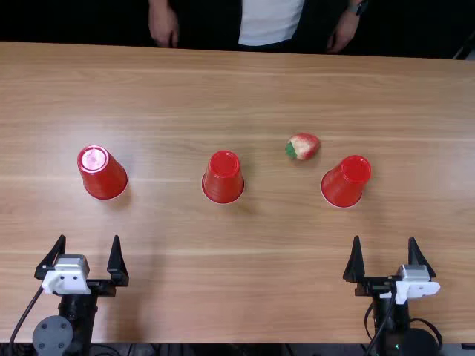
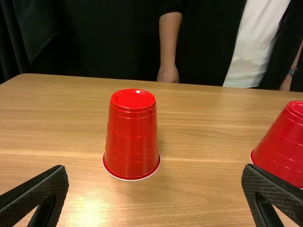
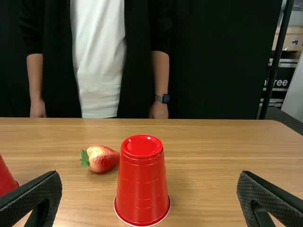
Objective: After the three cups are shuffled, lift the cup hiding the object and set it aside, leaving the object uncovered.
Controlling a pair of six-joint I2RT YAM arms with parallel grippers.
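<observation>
Three red cups stand upside down in a row across the table: the left cup [image 1: 102, 173] [image 2: 131, 135], the middle cup [image 1: 223, 177] [image 2: 282, 146] and the right cup [image 1: 346, 181] [image 3: 142, 180]. A strawberry [image 1: 303, 147] [image 3: 100, 158] lies uncovered on the wood, just beyond and between the middle and right cups. My left gripper [image 1: 82, 258] sits open near the front edge, in line with the left cup. Also open, my right gripper [image 1: 384, 259] rests near the front edge, short of the right cup. Neither holds anything.
A person stands across the table at its far edge [image 1: 237, 49], hands hanging off the wood. Bare wood [image 1: 237, 237] lies between the cups and my grippers.
</observation>
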